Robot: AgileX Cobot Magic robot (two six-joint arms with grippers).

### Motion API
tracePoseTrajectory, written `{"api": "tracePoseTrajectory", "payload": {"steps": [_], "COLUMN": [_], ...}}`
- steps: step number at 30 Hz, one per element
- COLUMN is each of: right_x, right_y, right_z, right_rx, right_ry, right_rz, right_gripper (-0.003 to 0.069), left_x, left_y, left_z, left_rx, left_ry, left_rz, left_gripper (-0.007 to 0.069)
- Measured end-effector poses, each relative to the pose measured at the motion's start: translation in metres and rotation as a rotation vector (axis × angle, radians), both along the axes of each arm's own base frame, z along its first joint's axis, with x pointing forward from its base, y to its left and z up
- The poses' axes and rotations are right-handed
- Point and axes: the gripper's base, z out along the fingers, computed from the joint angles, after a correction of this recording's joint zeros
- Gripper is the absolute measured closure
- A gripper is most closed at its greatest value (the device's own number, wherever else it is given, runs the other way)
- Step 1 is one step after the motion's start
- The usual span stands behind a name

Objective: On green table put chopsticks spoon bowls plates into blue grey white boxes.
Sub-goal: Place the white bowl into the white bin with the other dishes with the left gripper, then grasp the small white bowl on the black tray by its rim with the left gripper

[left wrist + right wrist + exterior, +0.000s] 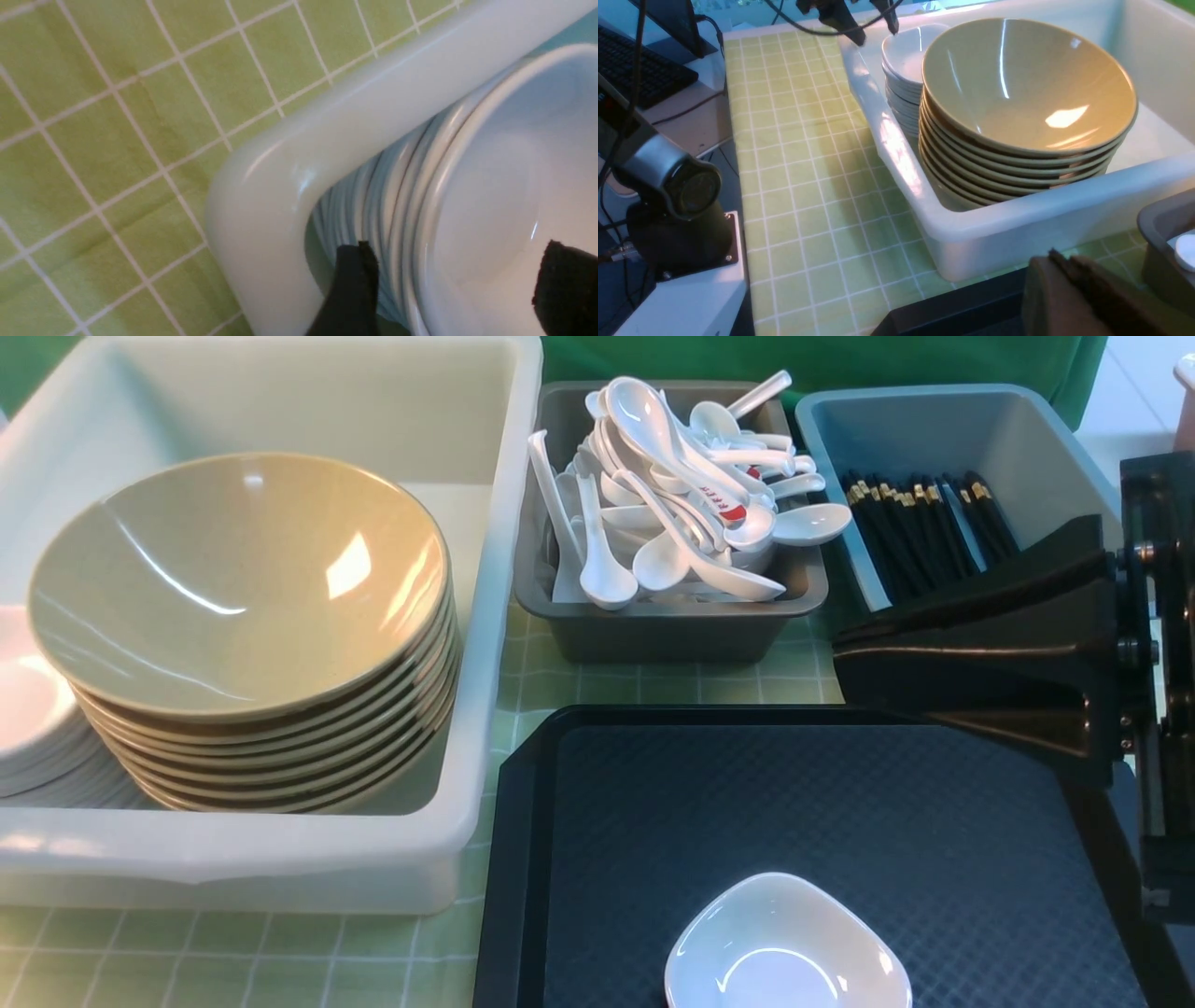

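Over at the white box (499, 523), the left gripper (458, 249) has its fingers spread, one on each side of the top rim of the stacked plates (490, 210), right beside the bowls (243, 588). The right gripper (840, 658) is pinched together, empty I think, by the black tray (597, 859), where a lone plate (787, 947) sits.

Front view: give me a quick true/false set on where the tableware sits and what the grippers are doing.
1. The tan bowls are stacked in the white box. True.
2. The chopsticks lie in the grey box. False: they lie in the blue box; the grey box holds white spoons.
3. The black tray holds nothing. False: one white plate sits on it.
4. The left gripper is open at the plate stack in the white box. True.
5. The right gripper is open. False: it is shut.
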Motion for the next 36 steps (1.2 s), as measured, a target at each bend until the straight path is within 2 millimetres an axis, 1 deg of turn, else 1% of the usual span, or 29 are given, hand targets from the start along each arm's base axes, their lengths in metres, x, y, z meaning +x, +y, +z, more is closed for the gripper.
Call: {"api": "tracePoseTrajectory", "payload": {"steps": [2,3,4,5,6,7,8,9,10,11,12,14,15,16,17,18,19,21,22,23,24,26,28,29,30,32,36], "right_x": [0.000,0.000,0.000,0.000,0.000,0.000,0.001,0.001,0.001,0.001,0.002,0.003,0.004,0.004,0.005,0.005,0.005,0.005,0.004,0.001,0.000,-0.004,-0.007,-0.009,-0.012,-0.014,-0.018], "right_y": [0.000,0.000,0.000,-0.001,-0.001,-0.001,-0.002,-0.002,-0.003,-0.003,-0.004,-0.007,-0.009,-0.012,-0.016,-0.019,-0.019,-0.027,-0.029,-0.031,-0.031,-0.033,-0.035,-0.035,-0.036,-0.037,-0.039], "right_z": [-0.001,-0.001,-0.001,-0.002,-0.002,-0.003,-0.004,-0.005,-0.005,-0.006,-0.007,-0.010,-0.011,-0.012,-0.013,-0.012,-0.012,-0.005,-0.002,0.002,0.004,0.007,0.006,0.006,0.006,0.007,0.008], "right_rx": [-0.006,-0.007,-0.017,-0.030,-0.035,-0.038,-0.046,-0.047,-0.050,-0.054,-0.061,-0.095,-0.125,-0.149,-0.171,-0.186,-0.190,-0.221,-0.226,-0.237,-0.239,-0.255,-0.274,-0.280,-0.293,-0.294,-0.291], "right_ry": [0.001,0.000,-0.004,-0.008,-0.008,-0.006,0.009,0.030,0.030,0.055,0.068,0.078,0.075,0.077,0.081,0.086,0.086,0.102,0.113,0.123,0.137,0.160,0.179,0.184,0.199,0.210,0.210], "right_rz": [0.005,0.005,0.004,0.003,0.002,-0.001,-0.011,-0.024,-0.024,-0.043,-0.056,-0.082,-0.107,-0.135,-0.172,-0.204,-0.213,-0.289,-0.305,-0.310,-0.313,-0.312,-0.303,-0.300,-0.295,-0.294,-0.294], "right_gripper": [0.0603,0.0602,0.0601,0.0599,0.0596,0.0596,0.0593,0.0590,0.0590,0.0587,0.0584,0.0581,0.0579,0.0577,0.0575,0.0573,0.0572,0.0567,0.0566,0.0562,0.0560,0.0557,0.0554,0.0552,0.0549,0.0547,0.0541], "left_x": [0.000,0.000,0.003,0.004,0.007,0.007,0.012,0.016,0.017,0.021,0.023,0.026,0.027,0.028,0.028,0.028,0.028,0.030,0.031,0.033,0.035,0.041,0.047,0.049,0.054,0.060,0.071], "left_y": [0.002,0.001,-0.002,-0.010,-0.017,-0.020,-0.039,-0.059,-0.062,-0.090,-0.110,-0.145,-0.171,-0.190,-0.204,-0.222,-0.226,-0.271,-0.281,-0.302,-0.315,-0.344,-0.367,-0.374,-0.389,-0.401,-0.413], "left_z": [0.017,0.017,0.037,0.052,0.063,0.066,0.086,0.098,0.100,0.110,0.115,0.118,0.117,0.114,0.110,0.103,0.102,0.077,0.071,0.058,0.049,0.024,-0.001,-0.009,-0.035,-0.062,-0.099], "left_rx": [0.036,0.031,0.061,0.087,0.112,0.115,0.162,0.191,0.197,0.223,0.231,0.220,0.199,0.177,0.157,0.129,0.124,0.054,0.041,0.016,0.004,-0.027,-0.047,-0.051,-0.061,-0.074,-0.102], "left_ry": [0.014,0.018,0.012,0.006,-0.012,-0.013,-0.056,-0.097,-0.106,-0.165,-0.203,-0.257,-0.289,-0.304,-0.308,-0.301,-0.299,-0.242,-0.226,-0.192,-0.173,-0.112,-0.061,-0.042,0.015,0.082,0.171], "left_rz": [-0.022,-0.024,-0.073,-0.139,-0.197,-0.215,-0.350,-0.484,-0.507,-0.675,-0.796,-1.000,-1.141,-1.234,-1.305,-1.388,-1.405,-1.592,-1.628,-1.695,-1.729,-1.794,-1.830,-1.841,-1.868,-1.886,-1.887], "left_gripper": [0.0035,0.0029,-0.0008,-0.0024,-0.0026,-0.0026,-0.0024,-0.0022,-0.0022,-0.0017,-0.0003,0.0025,0.0047,0.0063,0.0078,0.0094,0.0094,0.0130,0.0141,0.0150,0.0159,0.0160,0.0161,0.0161,0.0161,0.0161,0.0161]}}
